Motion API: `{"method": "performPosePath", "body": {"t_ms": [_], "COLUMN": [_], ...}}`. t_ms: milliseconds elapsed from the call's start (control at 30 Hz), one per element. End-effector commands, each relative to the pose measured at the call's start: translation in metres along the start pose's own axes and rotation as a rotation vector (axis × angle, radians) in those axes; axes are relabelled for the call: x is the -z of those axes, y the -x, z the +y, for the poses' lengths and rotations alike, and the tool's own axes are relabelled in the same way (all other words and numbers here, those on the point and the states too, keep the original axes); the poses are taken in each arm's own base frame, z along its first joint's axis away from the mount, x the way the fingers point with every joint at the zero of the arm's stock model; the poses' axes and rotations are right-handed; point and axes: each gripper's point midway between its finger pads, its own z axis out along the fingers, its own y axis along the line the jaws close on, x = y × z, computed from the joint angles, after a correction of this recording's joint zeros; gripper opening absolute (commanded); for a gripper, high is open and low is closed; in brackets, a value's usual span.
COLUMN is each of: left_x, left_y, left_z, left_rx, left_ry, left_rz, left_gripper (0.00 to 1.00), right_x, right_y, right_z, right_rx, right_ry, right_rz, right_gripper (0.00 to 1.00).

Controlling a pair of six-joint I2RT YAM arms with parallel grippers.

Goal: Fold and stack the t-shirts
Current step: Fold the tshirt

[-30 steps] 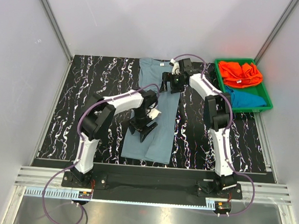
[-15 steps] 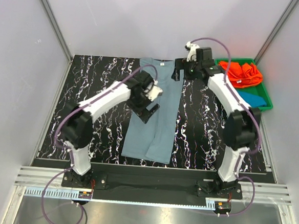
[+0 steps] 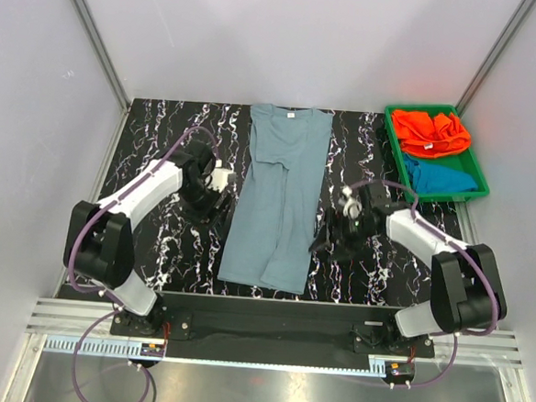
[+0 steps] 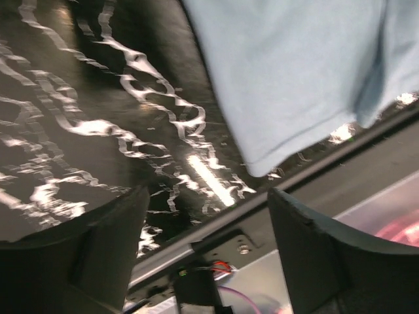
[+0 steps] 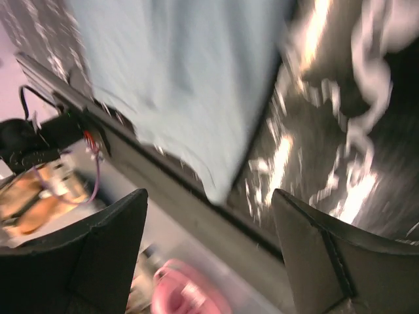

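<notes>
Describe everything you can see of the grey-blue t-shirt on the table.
The grey-blue t-shirt is plain soft cloth, folded lengthwise into a long strip, sleeves tucked in. It lies flat on the black marbled table, collar far, hem by the near edge. A small white label shows at the collar. Only the table touches it: the left hand and right hand stand open, one at each side, clear of it.

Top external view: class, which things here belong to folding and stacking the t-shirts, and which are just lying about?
Belongs to the job: grey-blue t-shirt, orange t-shirt, teal-blue t-shirt, green tray, marbled table.
Just lying about: nothing on the table.
</notes>
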Motion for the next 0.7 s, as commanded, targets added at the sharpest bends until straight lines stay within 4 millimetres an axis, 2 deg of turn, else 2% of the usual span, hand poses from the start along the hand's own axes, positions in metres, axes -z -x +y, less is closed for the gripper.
{"method": "performPosePath", "body": {"t_ms": [0, 133, 167, 233, 333, 400, 533, 667], "left_x": [-0.007, -0.027, -0.029, -0.037, -0.052, -0.063, -0.072, -0.077], "left_y": [0.003, -0.01, -0.011, -0.014, -0.013, -0.012, -0.013, -0.025], "left_z": [-0.019, -0.027, -0.029, -0.028, -0.025, -0.025, -0.025, -0.026], "left_rx": [0.038, 0.089, 0.101, 0.12, 0.157, 0.181, 0.211, 0.226], "left_ry": [-0.131, -0.213, -0.233, -0.246, -0.258, -0.285, -0.306, -0.316], "left_rz": [-0.022, 0.032, 0.041, 0.069, 0.107, 0.147, 0.194, 0.214], "left_gripper": [0.75, 0.74, 0.74, 0.7, 0.65, 0.63, 0.6, 0.59], "right_x": [0.008, -0.001, -0.004, -0.008, -0.012, -0.015, -0.021, -0.03], "right_y": [-0.023, -0.043, -0.053, -0.06, -0.063, -0.067, -0.071, -0.065], "right_z": [0.023, 0.013, 0.01, 0.013, 0.011, -0.001, -0.014, -0.014], "right_rx": [-0.15, -0.202, -0.236, -0.214, -0.206, -0.211, -0.202, -0.166], "right_ry": [0.117, 0.133, 0.143, 0.149, 0.126, 0.067, -0.01, -0.041], "right_rz": [0.04, 0.085, 0.11, 0.127, 0.14, 0.159, 0.199, 0.218], "right_gripper": [0.84, 0.8, 0.77, 0.75, 0.73, 0.72, 0.7, 0.69]}}
